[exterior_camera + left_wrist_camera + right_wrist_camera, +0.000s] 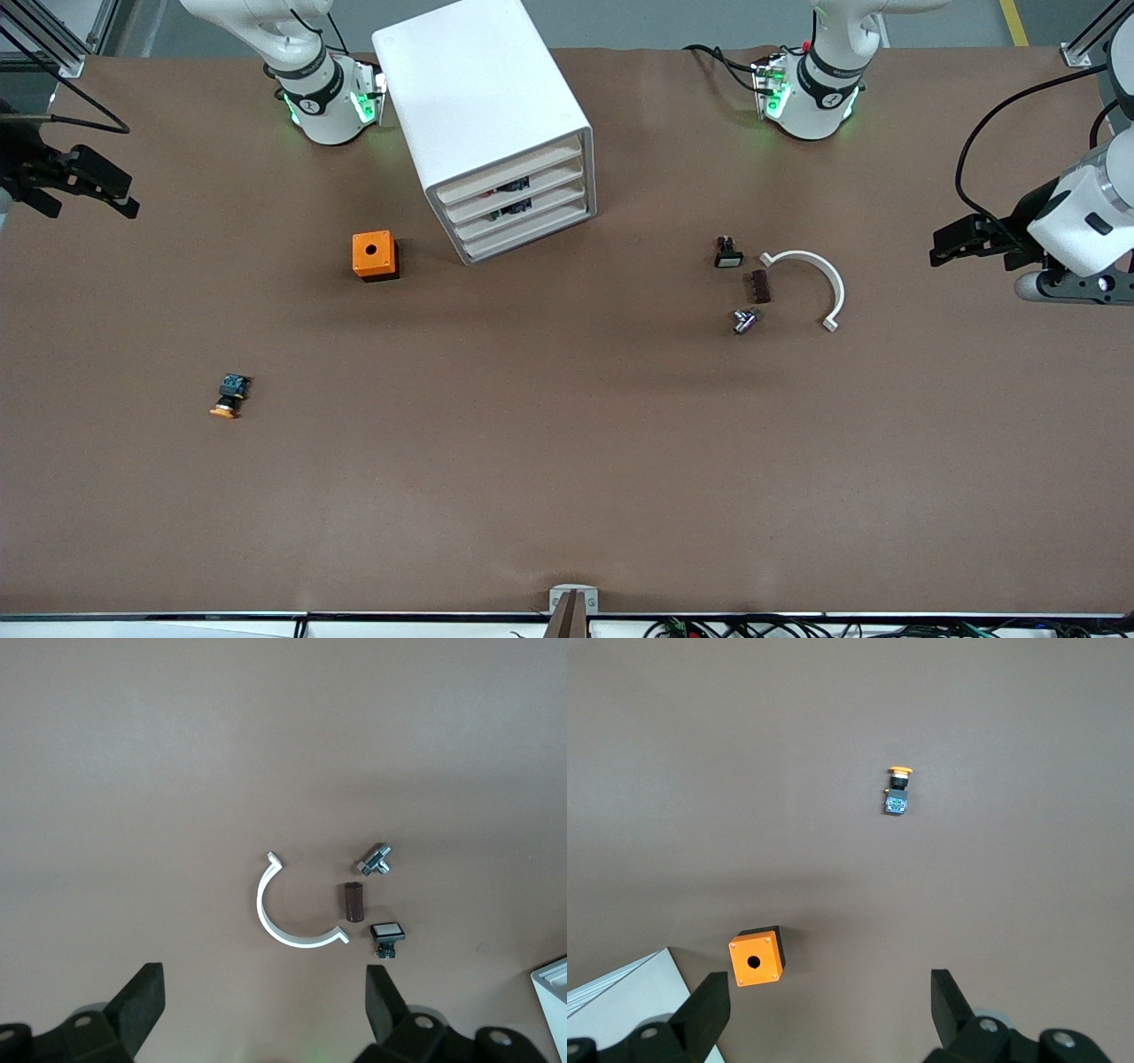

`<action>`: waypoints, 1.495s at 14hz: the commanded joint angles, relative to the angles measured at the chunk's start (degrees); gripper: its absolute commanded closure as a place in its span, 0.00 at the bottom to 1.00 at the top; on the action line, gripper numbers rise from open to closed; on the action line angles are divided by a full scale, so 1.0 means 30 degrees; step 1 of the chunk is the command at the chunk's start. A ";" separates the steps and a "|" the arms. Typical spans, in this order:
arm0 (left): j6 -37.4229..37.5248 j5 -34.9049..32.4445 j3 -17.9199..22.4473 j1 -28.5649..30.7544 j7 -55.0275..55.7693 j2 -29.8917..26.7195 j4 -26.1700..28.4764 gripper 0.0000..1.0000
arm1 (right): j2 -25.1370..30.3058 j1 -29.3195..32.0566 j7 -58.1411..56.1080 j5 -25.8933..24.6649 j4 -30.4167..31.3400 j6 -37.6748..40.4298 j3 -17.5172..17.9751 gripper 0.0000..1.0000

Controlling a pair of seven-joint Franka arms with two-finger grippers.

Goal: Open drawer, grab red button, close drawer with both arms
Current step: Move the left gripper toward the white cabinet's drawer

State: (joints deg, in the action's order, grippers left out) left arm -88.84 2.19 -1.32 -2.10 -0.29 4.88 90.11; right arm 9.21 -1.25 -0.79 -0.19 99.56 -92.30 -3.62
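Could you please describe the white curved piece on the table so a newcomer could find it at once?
Start at the white box cabinet with four drawers, then look toward the left arm's end of the brown table. There, beside three small dark and metallic parts, lies the white half-ring bracket, the only open arc, and the largest item there.

The right end effector hangs over the brown counter with its fingers spread wide. An orange box with a hole sits beside a white cabinet corner. An orange-capped button lies well apart from both.
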 commanded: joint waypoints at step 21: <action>0.0521 0.5447 -0.1694 -0.3842 2.5013 0.7452 -0.2467 0.00 | -0.0286 -0.0139 0.0205 -0.0083 -0.0315 0.0768 0.0036 0.00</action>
State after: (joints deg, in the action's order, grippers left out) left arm -88.60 16.49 -4.93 -13.71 67.72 24.44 85.95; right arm 8.68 -1.38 -0.80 -0.19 99.60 -91.19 -3.54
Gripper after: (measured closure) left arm 0.000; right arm 0.000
